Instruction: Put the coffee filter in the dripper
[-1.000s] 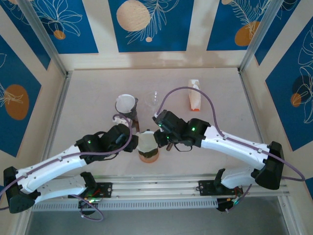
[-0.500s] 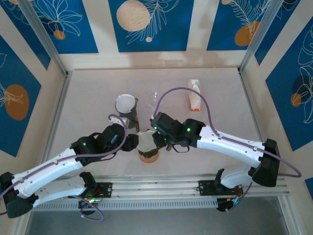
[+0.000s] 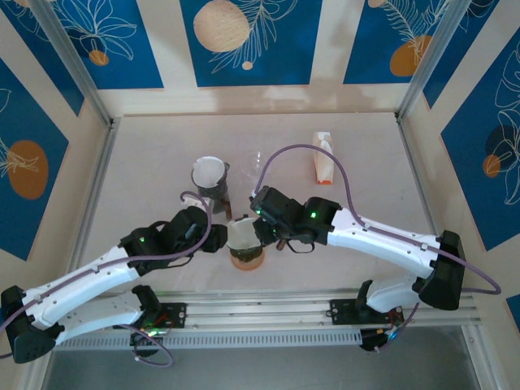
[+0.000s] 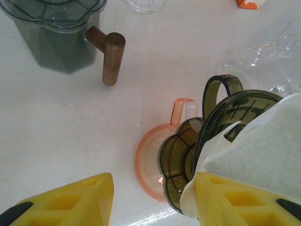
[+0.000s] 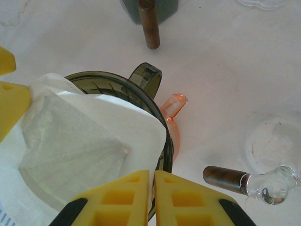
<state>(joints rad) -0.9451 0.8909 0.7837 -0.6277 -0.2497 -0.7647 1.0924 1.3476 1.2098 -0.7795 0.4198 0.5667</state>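
White paper tops the stack: the coffee filter [image 5: 89,136] sits in the mouth of the dark green dripper [image 4: 225,108], its crumpled edges rising above the rim and spilling over one side. The dripper stands on a translucent orange cup [image 4: 150,160], which rests on the pale counter [image 4: 56,122] near its front edge, between the two arms. The right hand [image 5: 151,178] is clenched, its yellow fingers [image 5: 186,197] pressed almost together on the filter's edge where the paper meets the dripper's rim. The left hand [image 4: 153,183] is released, jaws well apart; one finger touches the side of the paper and the other hangs clear over the counter. Behind the stack stands a second dark green vessel [image 4: 56,37] with a wooden handle [image 4: 113,56], and from above a white paper lining [image 3: 210,171] shows inside it. A clear glass piece [image 5: 270,186] with a brown handle lies near the right hand, and an orange-and-white packet [image 3: 323,158] lies well apart, toward the back of the counter.
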